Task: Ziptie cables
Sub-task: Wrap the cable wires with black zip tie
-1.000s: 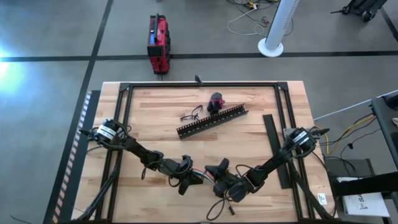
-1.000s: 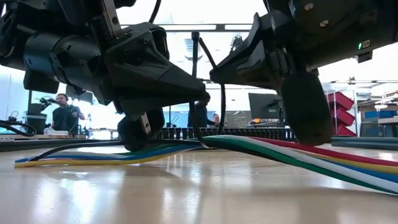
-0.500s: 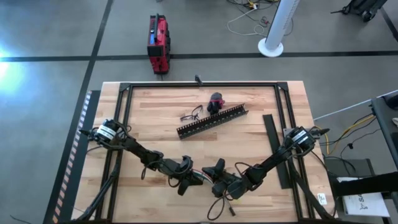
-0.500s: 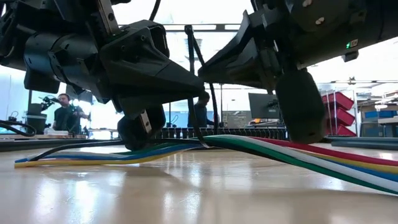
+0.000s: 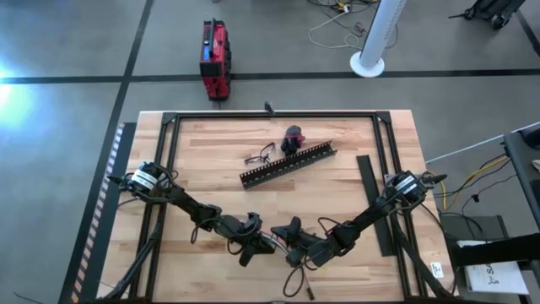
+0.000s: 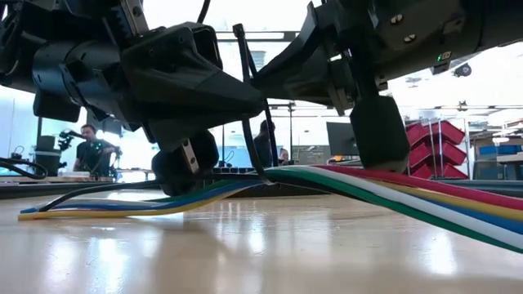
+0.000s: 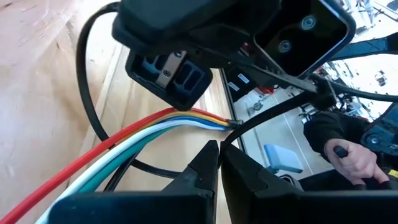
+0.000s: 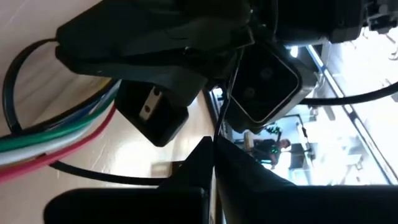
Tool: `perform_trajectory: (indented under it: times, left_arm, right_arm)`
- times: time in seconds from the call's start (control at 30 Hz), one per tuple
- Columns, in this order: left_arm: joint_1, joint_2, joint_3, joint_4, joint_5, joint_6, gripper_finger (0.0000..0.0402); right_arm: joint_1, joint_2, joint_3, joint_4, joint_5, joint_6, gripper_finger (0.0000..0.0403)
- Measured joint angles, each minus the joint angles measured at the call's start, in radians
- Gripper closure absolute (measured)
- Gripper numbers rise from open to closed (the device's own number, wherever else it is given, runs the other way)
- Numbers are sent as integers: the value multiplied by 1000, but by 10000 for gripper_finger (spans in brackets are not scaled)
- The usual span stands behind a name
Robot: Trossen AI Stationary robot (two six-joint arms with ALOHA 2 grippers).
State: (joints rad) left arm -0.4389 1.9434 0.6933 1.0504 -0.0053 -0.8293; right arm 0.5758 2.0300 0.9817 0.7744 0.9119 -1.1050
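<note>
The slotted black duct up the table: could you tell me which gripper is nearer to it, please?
Right, narrowly. The right gripper sits below the duct; the left gripper lies slightly lower and further left.

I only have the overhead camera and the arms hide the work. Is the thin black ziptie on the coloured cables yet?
Observer: At table height, the thin black plastic ziptie rises steeply from the red, white, green and blue cables.
Operator: Who holds it?
Observer: The right end effector is shut on it.
Operator: And the left?
Observer: The left end effector is shut close to the cables; holding anything, I cannot tell.
</note>
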Motion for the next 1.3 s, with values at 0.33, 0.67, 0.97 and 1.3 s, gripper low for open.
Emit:
perform_trajectory:
  times: [0.33,0.67,0.97,1.3]
  left_arm:
    - [0,0,0,0,13,-20,402]
    - [0,0,0,-2,16,-64,402]
    - [0,0,0,1,17,-70,402]
    - [3,0,0,8,18,-72,402]
  right_arm:
    - [-7,0,0,54,9,-59,403]
    - [-5,-2,0,71,14,-107,403]
    - [2,-4,0,75,5,-108,403]
    - [38,-4,0,74,-4,-97,403]
